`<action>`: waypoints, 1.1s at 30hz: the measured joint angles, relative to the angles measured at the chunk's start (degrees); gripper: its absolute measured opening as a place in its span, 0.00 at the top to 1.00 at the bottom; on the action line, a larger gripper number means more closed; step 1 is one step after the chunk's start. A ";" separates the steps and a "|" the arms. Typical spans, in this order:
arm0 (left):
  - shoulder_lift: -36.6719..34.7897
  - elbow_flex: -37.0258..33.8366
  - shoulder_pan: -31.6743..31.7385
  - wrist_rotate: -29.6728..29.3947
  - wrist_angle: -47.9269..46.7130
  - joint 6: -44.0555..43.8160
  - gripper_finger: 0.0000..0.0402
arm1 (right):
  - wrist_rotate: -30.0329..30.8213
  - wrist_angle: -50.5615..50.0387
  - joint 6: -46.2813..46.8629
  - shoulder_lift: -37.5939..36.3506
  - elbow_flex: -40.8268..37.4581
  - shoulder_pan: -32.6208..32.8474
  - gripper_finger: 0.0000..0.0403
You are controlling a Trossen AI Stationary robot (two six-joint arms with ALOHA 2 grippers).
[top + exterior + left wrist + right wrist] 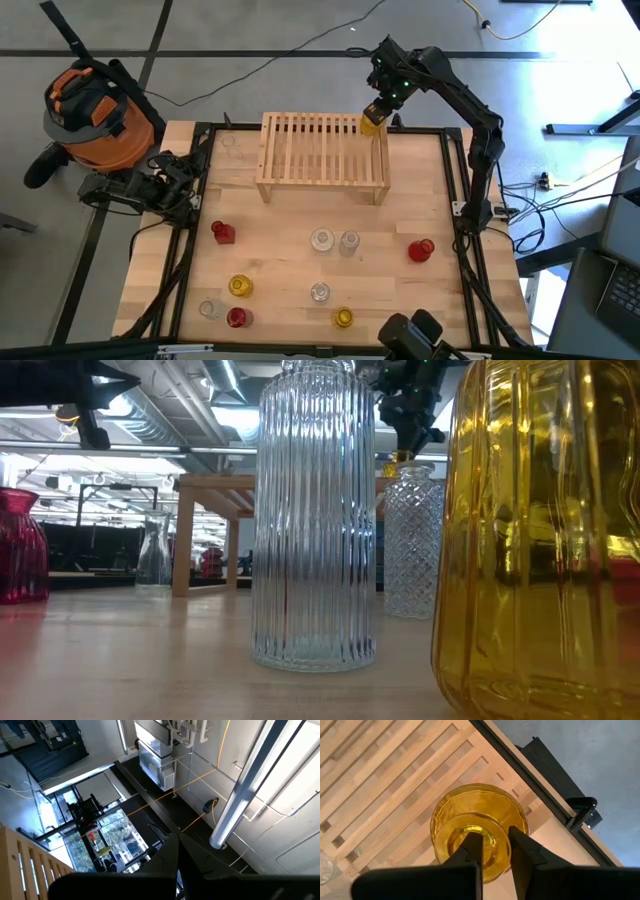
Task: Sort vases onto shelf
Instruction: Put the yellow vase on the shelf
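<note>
Right end effector grips a yellow vase by its neck over the shelf's far right corner; ten vases wait on the worktop.

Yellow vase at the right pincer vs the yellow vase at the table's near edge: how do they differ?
The yellow vase at the right pincer stands on the shelf, at its far right corner; the near-edge yellow vase sits on the tabletop. The right pincer straddles the first vase's neck, while nothing is at the second. Both are translucent yellow glass and upright.
</note>
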 joint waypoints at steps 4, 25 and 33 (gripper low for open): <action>0.00 0.00 0.00 0.00 -0.05 0.00 1.00 | 0.22 0.12 0.23 0.00 0.05 0.04 0.80; 0.00 0.00 0.02 -0.15 -0.77 0.00 1.00 | 4.16 0.44 1.71 -2.73 0.05 0.02 0.60; 0.00 0.00 0.02 -0.15 -1.16 -0.04 1.00 | 4.49 2.05 0.60 -2.71 0.05 0.04 0.59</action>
